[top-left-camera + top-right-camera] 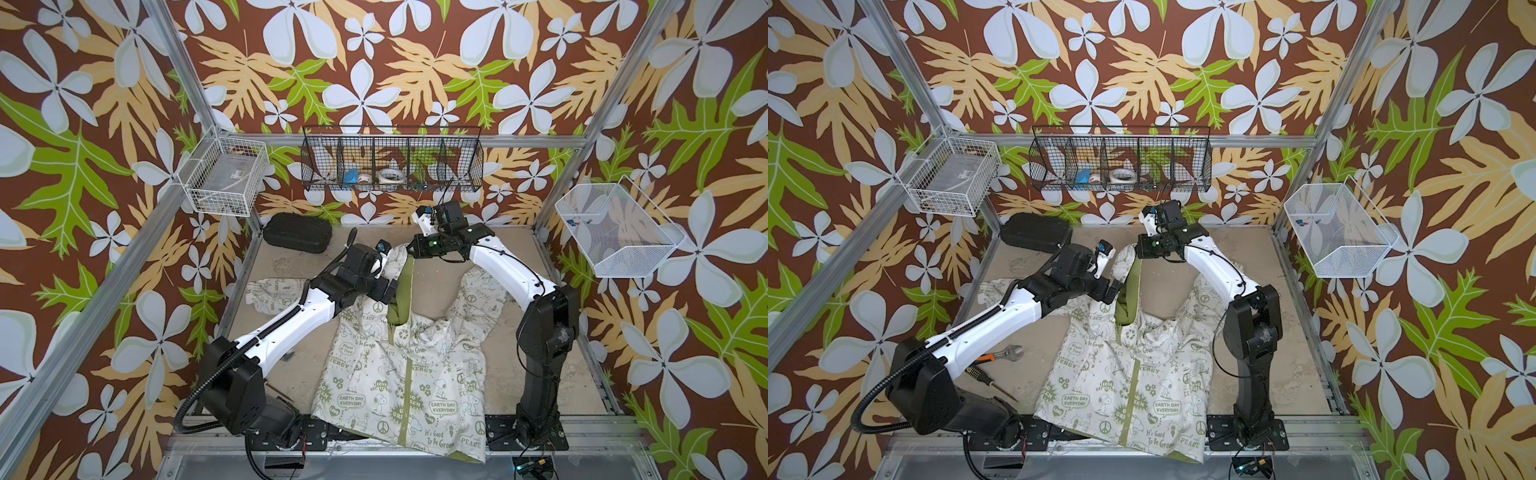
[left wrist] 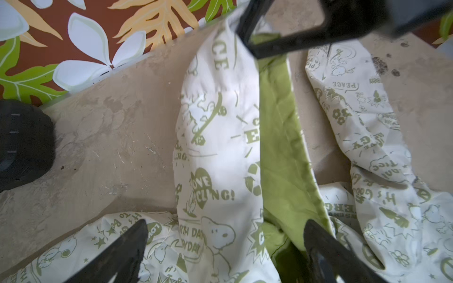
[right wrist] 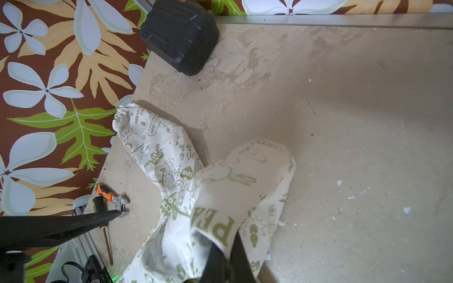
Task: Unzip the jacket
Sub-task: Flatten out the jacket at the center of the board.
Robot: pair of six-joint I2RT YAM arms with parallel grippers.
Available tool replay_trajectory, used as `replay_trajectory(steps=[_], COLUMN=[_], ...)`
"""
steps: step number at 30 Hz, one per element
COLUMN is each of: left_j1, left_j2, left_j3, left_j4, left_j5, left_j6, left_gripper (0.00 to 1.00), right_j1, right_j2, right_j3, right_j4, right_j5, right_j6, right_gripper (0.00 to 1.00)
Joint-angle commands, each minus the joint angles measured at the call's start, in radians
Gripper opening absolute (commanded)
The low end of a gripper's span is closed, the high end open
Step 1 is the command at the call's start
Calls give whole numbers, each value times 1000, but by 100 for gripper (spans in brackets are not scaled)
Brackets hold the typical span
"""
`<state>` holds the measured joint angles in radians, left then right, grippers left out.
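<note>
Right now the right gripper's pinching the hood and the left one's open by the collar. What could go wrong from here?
1. The right gripper holds only thin hood fabric; a hard pull could slip it or drag the whole jacket.
2. The left gripper hangs open over loose folds, and I can't see the zipper pull, so it may close on cloth.
3. The hem overhangs the table at its front edge; pulling the zipper that way may slide the jacket off.

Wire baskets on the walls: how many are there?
3: a white wire basket on the left wall, a long black basket on the back wall, a white mesh basket on the right wall. None looks hidden.
</note>
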<state>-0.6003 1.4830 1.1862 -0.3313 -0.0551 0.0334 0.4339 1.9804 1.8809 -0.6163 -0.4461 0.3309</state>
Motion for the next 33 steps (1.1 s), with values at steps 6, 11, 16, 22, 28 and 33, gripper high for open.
replay_trajectory(steps=[6, 11, 16, 22, 28, 33], left_j1=[-23, -40, -81, -84, -84, -85], left_j2=[-5, 11, -18, -3, 68, 25], left_j3=[-12, -24, -92, -138, -122, -169], left_j4=[107, 131, 165, 151, 155, 254], left_j5=[-244, -179, -150, -263, -313, -233], left_j6=[-156, -162, -149, -180, -216, -238], left_gripper=[100, 97, 96, 95, 84, 82], right_j1=[2, 2, 2, 2, 2, 2], right_j2=[-38, -37, -16, -21, -25, 4], right_j3=[46, 89, 113, 109, 117, 139], right_j4=[-112, -147, -179, -191, -199, -221], right_j5=[15, 6, 5, -10, -20, -29], right_j6=[-16, -13, -22, -24, -20, -24], right_gripper=[0, 0, 0, 0, 0, 0])
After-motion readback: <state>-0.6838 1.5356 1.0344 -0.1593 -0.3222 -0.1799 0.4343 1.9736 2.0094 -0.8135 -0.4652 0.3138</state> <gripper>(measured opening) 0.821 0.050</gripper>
